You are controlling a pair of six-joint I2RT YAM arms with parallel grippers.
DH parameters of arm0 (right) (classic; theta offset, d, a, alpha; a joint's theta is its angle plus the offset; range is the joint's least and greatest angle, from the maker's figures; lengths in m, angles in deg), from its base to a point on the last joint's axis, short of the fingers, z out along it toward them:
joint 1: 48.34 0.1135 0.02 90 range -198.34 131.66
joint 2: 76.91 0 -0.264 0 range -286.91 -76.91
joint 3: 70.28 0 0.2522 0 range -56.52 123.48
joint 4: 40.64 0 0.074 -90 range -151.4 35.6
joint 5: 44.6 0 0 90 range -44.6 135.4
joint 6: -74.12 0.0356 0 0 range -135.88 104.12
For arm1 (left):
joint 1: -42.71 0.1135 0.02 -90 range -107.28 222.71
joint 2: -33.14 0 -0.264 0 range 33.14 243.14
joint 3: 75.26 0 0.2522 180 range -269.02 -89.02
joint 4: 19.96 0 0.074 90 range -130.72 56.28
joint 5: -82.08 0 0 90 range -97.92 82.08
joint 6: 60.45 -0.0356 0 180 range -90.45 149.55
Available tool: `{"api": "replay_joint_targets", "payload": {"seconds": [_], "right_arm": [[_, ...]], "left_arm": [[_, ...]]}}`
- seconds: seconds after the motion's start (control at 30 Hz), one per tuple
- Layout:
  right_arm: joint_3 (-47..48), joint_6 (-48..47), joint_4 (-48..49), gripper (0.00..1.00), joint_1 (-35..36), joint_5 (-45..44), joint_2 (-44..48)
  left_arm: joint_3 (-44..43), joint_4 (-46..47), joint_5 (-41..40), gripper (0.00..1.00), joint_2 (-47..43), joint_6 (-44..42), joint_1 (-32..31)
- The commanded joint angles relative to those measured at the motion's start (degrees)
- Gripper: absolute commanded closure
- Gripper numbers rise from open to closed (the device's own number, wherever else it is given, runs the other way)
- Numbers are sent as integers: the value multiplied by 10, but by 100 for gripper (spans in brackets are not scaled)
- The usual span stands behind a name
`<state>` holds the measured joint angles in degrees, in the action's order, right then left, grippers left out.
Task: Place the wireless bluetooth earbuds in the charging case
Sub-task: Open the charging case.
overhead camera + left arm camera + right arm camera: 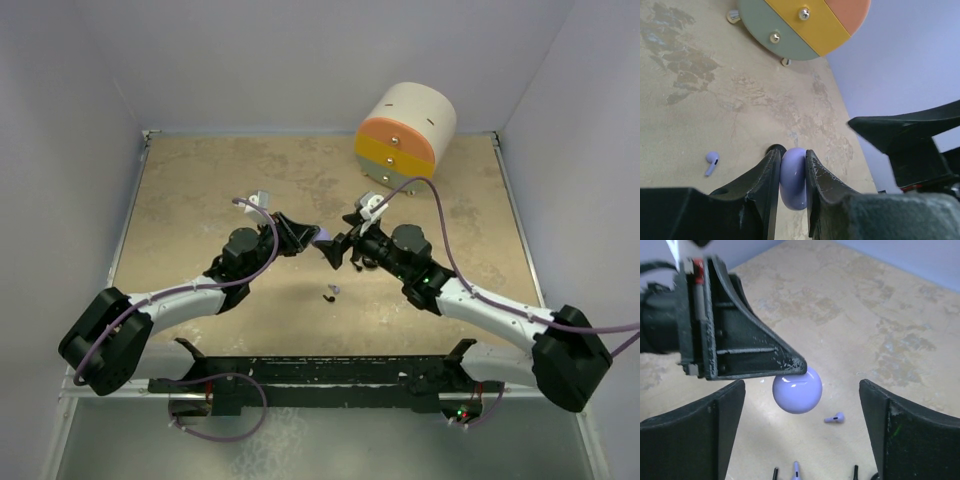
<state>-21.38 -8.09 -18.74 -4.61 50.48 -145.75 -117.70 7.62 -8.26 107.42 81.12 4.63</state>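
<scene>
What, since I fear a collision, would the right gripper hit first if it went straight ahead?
Probably the lavender charging case pinched in the left gripper: it sits centred ahead of the open right gripper.

Both arms bent inward, wrists almost nose to nose. Left gripper (792, 152) pinched tight on lavender case (797, 390). Right gripper (801, 387) spread wide, facing it.

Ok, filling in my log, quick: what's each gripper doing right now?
Left gripper: closed on the lavender case.
Right gripper: open, holding nothing.
</scene>
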Motion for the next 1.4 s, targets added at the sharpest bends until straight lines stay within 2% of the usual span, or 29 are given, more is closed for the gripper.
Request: {"api": "replay_joint_targets", "payload": {"seconds": [0.0,0.1,0.3,1.17,1.27,1.37], "right_arm": [[-4,25,-8,0,2,-59,72],[-12,79,-40,0,1,-95,89],[14,102,-85,0,1,-165,48],[2,129,-8,0,1,-162,-59],[-1,132,-22,0,1,-181,-51],[-13,146,-47,1,2,-183,-32]], "left_arm": [[-20,5,-23,100,-1,4,-4],[-24,6,-19,100,4,8,-4],[-29,14,-17,100,4,15,-4],[-21,19,-1,100,-18,44,-5],[-19,-5,-32,100,-36,50,-4],[-25,-68,-100,100,-76,45,-3]]}}
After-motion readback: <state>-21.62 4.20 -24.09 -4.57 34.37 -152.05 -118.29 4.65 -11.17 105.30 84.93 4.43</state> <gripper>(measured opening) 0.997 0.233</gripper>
